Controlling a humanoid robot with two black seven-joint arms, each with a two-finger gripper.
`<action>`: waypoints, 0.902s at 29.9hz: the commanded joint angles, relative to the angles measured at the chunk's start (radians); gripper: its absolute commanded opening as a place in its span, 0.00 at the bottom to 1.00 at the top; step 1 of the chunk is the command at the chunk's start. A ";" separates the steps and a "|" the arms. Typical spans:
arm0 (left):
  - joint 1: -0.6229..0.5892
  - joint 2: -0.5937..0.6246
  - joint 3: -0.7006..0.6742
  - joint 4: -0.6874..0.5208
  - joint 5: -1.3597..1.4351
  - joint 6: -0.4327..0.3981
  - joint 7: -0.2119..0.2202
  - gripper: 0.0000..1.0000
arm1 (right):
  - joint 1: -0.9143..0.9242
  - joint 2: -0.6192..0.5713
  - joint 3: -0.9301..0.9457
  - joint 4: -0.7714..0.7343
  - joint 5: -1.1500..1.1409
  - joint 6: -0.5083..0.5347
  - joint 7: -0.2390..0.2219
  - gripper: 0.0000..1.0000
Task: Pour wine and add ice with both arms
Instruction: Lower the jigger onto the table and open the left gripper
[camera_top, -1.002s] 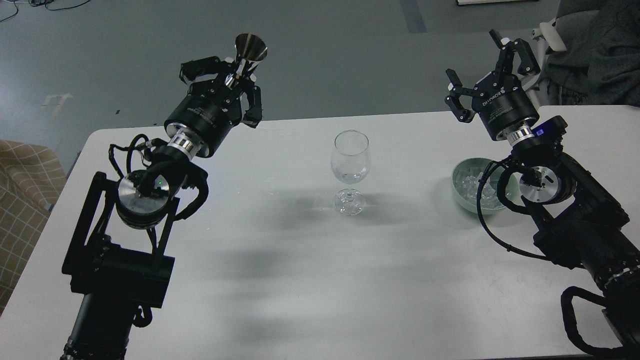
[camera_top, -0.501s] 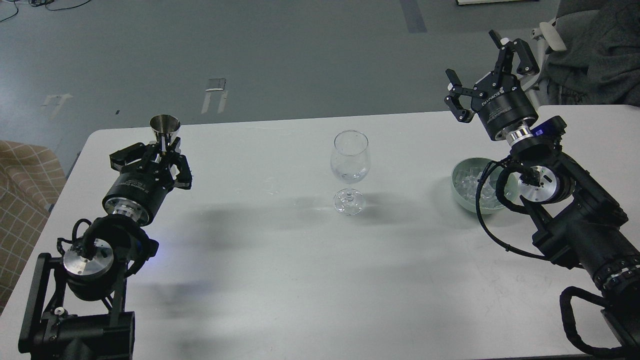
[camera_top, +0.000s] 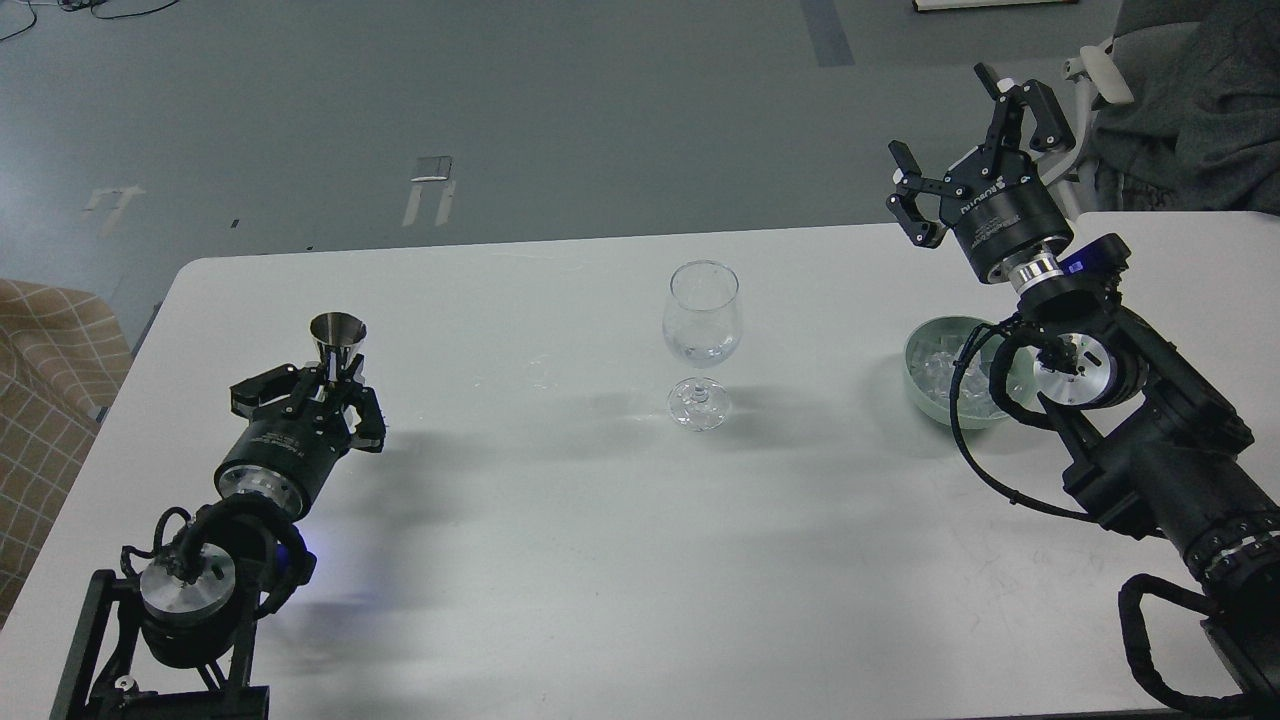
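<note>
A clear stemmed wine glass (camera_top: 701, 340) stands upright at the table's middle, with a little clear wine (camera_top: 702, 351) low in its bowl. My left gripper (camera_top: 330, 385) is shut on a small steel measuring cup (camera_top: 337, 343), held upright low over the table's left side. My right gripper (camera_top: 968, 125) is open and empty, raised beyond the far right edge. A pale green bowl (camera_top: 920, 385) with a heap of clear ice cubes (camera_top: 935, 368) sits at the right, partly hidden behind my right arm.
The white table (camera_top: 600, 540) fills the view. A checked brown seat (camera_top: 50, 360) is beyond its left edge. A grey chair (camera_top: 1180, 100) stands at the far right. My right arm's cables hang over the bowl.
My left arm has dropped and drawn back to the left, carrying the steel cup from high beyond the table's far edge down to just above the table. The right arm barely moved.
</note>
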 joint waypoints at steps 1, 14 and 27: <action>0.012 0.000 0.011 0.000 0.000 -0.007 -0.002 0.15 | -0.003 0.000 -0.001 0.000 0.000 0.000 0.000 1.00; 0.000 0.000 0.016 0.025 0.000 -0.007 -0.004 0.43 | -0.006 0.000 0.001 0.002 0.000 0.000 0.000 1.00; 0.000 0.000 0.022 0.028 0.002 -0.006 -0.004 0.48 | -0.006 0.001 0.001 0.000 0.000 0.000 0.000 1.00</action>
